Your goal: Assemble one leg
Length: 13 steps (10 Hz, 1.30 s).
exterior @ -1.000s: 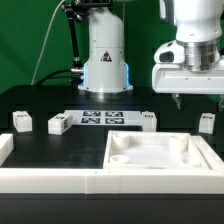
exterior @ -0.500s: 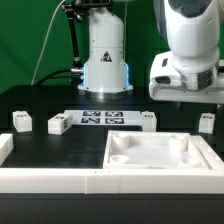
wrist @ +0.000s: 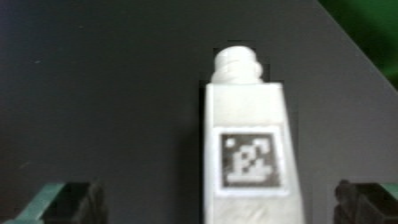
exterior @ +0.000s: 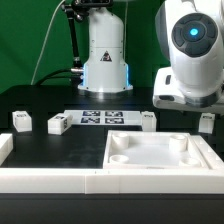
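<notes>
In the wrist view a leg [wrist: 246,140], a white stubby post with a black-and-white tag on its side and a round peg at one end, lies on the black table. My gripper [wrist: 214,203] is open, with one dark fingertip [wrist: 64,201] on each side of the leg and a gap to it on both sides. In the exterior view the arm's wrist housing [exterior: 190,85] hangs over the table at the exterior view's right, close above a leg [exterior: 205,122]. My fingers are hidden there. Three more legs [exterior: 20,120] [exterior: 58,124] [exterior: 148,119] stand in a row.
The marker board [exterior: 103,118] lies between the legs in front of the robot base [exterior: 105,60]. The large white square piece with round corner sockets [exterior: 160,155] lies in front. A low white wall [exterior: 50,181] runs along the near edge.
The arm's hand has swung and come lower toward the exterior view's right; its round blue-lit joint now faces the camera. The legs and the square piece have not moved.
</notes>
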Tool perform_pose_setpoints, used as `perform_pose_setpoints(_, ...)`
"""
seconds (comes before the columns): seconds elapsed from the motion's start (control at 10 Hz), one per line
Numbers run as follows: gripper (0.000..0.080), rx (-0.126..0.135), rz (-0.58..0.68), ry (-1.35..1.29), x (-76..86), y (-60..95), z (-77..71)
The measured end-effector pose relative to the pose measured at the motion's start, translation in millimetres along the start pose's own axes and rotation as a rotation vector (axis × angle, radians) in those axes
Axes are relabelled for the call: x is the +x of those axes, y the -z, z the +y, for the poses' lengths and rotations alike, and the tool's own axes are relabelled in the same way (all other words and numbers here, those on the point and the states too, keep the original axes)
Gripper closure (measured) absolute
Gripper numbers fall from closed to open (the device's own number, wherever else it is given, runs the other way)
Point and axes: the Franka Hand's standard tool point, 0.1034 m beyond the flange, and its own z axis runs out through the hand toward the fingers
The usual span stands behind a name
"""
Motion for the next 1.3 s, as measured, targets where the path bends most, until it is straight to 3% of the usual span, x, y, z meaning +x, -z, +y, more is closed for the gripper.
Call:
perform_pose_setpoints(0.3,0.0151,-0.012,-0.002,-0.004,-5.1,-11.4,-10.7)
perform_pose_setpoints(0.7,0.0175,-0.001,0.026,0.012,6.2,-20.9,1.0)
perform_pose_setpoints(0.9,0.0515,-0.002,0.026,0.005,6.8,-22.3,0.8)
perform_pose_setpoints(1.3,0.0511,-0.001,0.027,-0.004,7.4,-21.2,0.5)
